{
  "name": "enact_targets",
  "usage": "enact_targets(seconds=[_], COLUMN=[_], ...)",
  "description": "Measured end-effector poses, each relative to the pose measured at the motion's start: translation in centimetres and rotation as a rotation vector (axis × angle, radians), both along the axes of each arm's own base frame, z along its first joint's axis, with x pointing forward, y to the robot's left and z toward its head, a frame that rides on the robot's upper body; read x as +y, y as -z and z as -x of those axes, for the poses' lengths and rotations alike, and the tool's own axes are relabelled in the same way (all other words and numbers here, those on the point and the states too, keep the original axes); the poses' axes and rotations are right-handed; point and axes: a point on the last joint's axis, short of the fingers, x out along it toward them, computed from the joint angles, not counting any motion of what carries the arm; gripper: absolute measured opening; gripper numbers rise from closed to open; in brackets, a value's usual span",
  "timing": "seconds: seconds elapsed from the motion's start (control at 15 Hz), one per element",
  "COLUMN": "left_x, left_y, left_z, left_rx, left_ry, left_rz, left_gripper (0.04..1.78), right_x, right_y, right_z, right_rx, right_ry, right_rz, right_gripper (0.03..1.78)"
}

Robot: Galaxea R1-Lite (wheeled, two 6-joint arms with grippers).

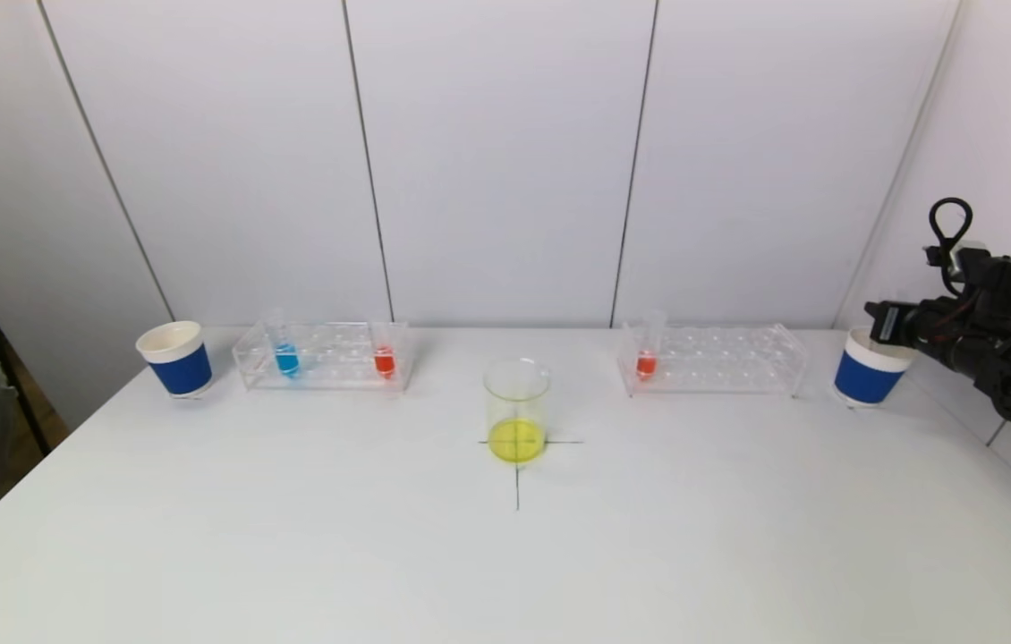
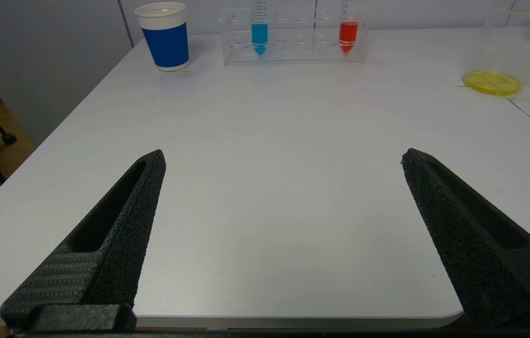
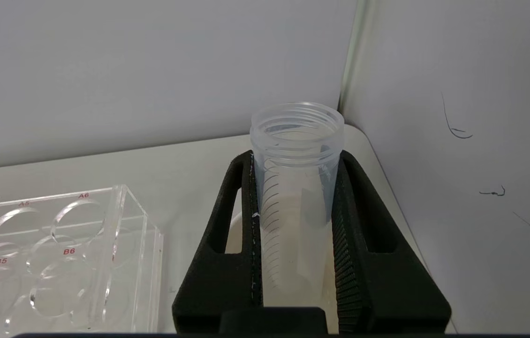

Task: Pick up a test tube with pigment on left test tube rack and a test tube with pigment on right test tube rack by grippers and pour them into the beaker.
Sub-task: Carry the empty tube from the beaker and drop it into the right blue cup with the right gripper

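Note:
The beaker stands at mid-table with yellow liquid in its bottom. The left rack holds a blue-pigment tube and a red-pigment tube. The right rack holds one red-pigment tube. My right gripper is at the far right above a blue cup. In the right wrist view this gripper is shut on an empty clear test tube, held upright. My left gripper is open and empty over the table's near left edge.
A second blue cup stands left of the left rack. The left wrist view shows that cup, the left rack and the beaker far ahead. The right rack's end lies beside my right gripper. A wall corner is close on the right.

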Motion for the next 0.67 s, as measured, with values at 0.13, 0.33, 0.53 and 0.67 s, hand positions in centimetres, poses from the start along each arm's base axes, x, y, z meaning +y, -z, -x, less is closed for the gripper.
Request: enact_targets(seconds=[0.13,0.33,0.53,0.67], left_x=[0.0,0.0,0.0,0.0], left_y=[0.0,0.0,0.0,0.0], left_z=[0.0,0.0,0.0,0.0], left_rx=[0.0,0.0,0.0,0.0], left_ry=[0.0,0.0,0.0,0.0], left_rz=[0.0,0.0,0.0,0.0], left_gripper=[1.76,1.76,1.76,1.76], right_x=[0.01,0.01,0.0,-0.01], right_y=[0.01,0.04,-0.02,-0.05], right_z=[0.02,0.07,0.1,0.13], right_rx=[0.001,0.003,0.001,0.001], right_ry=[0.0,0.001,0.002,0.003], right_rz=[-0.001,-0.001,-0.004,-0.004], right_gripper=[0.48,0.48,0.48,0.48])
